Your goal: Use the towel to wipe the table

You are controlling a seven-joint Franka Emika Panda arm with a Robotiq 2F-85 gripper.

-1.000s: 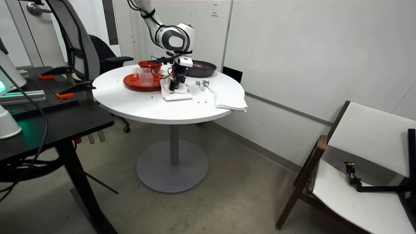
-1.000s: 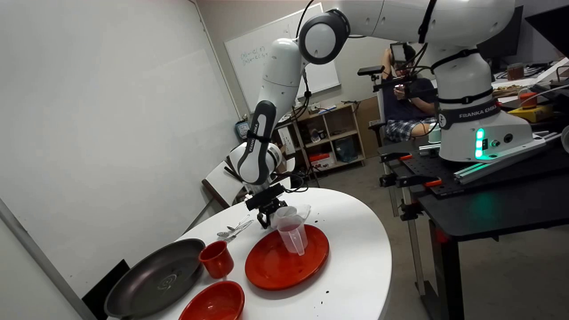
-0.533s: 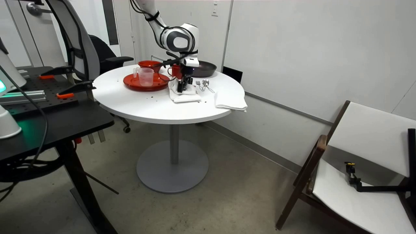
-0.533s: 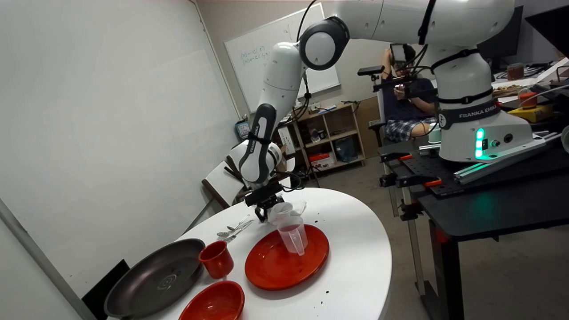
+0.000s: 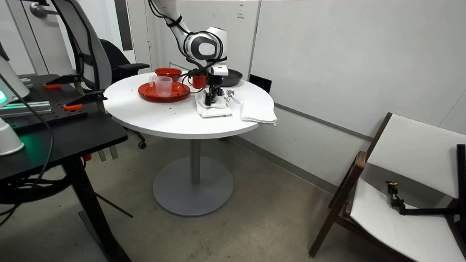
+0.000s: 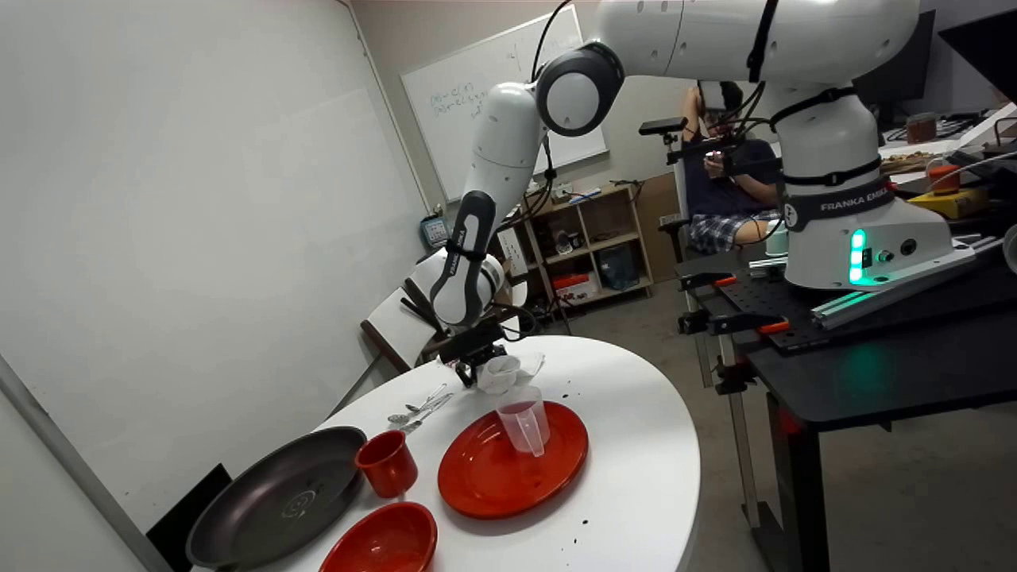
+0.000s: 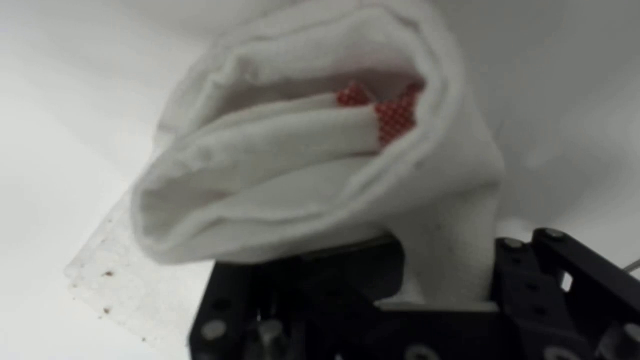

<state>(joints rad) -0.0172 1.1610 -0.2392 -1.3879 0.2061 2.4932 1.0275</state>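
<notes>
Towel [image 5: 217, 111], held in tool [image 5: 213, 99], shifted across table [image 5: 142, 115] toward folded white cloth [image 5: 259, 113].

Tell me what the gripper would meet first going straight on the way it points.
Pointing downward, the gripper would likely press first into the lower folds of the white towel it grips, then the tabletop; cloth thickness there is unclear.

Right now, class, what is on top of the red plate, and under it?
The red plate holds an upright translucent jug, seen in both exterior views. Beneath is the white table; the plate covers that patch, so anything else there cannot be seen.
</notes>
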